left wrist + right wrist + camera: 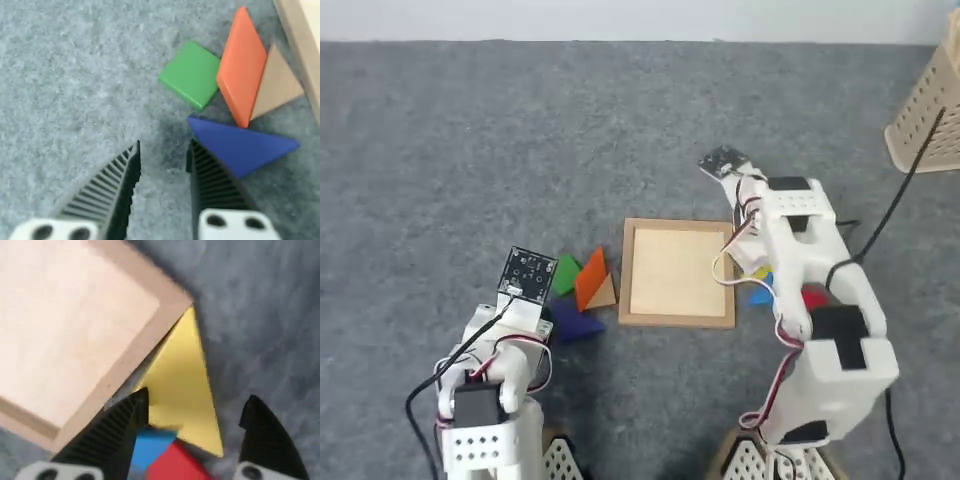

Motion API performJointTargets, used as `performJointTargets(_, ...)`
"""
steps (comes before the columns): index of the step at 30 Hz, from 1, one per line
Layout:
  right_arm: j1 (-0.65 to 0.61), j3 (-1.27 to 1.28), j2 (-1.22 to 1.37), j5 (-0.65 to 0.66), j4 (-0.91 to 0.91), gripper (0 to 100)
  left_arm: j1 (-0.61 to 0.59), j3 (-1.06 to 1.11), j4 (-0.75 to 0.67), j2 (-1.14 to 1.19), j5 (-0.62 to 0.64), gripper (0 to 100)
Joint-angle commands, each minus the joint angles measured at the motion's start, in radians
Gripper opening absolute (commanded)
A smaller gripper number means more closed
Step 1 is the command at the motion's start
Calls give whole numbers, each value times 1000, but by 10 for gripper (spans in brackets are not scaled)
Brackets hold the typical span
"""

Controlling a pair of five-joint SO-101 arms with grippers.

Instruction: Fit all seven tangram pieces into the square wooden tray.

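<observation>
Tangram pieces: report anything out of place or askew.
No piece is in the tray; those visible lie on the carpet. The yellow triangle sits askew close along the tray's rim, a blue piece and a red piece crowded at its end. Nothing looks damaged.

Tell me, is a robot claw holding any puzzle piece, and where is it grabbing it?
Nothing is held. The left gripper is open over bare carpet beside the blue triangle; the right gripper is open above the yellow triangle.
</observation>
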Motion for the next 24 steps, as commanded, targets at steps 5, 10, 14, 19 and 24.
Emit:
performJointTargets(5,-5,48,-27,-28,-67,314,3,-5,5,-18,-2,150)
performJointTargets(10,-13,49,-12,-34,-53,314,3,-5,5,-18,-2,150)
performJointTargets(14,-12,52,-108,-68,-28,314,3,-5,5,-18,-2,150)
performJointTargets(19,-16,80,-214,-114,-25,314,3,-5,5,-18,-2,150)
performJointTargets(24,-59,132,-245,-123,-36,316,3,-5,5,-18,-2,150)
